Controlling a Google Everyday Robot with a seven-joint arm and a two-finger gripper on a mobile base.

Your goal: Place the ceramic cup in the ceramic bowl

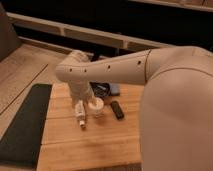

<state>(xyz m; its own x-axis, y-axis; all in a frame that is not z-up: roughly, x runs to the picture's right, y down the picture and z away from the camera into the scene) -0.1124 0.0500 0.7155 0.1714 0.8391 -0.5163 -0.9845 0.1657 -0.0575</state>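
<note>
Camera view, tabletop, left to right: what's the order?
Order: dark mat → white bottle → ceramic cup → black device. The ceramic bowl lies behind the cup and the hand hangs over bottle and cup, so both are unranked.

The big cream-white robot arm stretches out and bends down; its hand hangs well above the wooden surface.

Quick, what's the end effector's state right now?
End effector: open, well above the ceramic cup, no grip on it visible.
</note>
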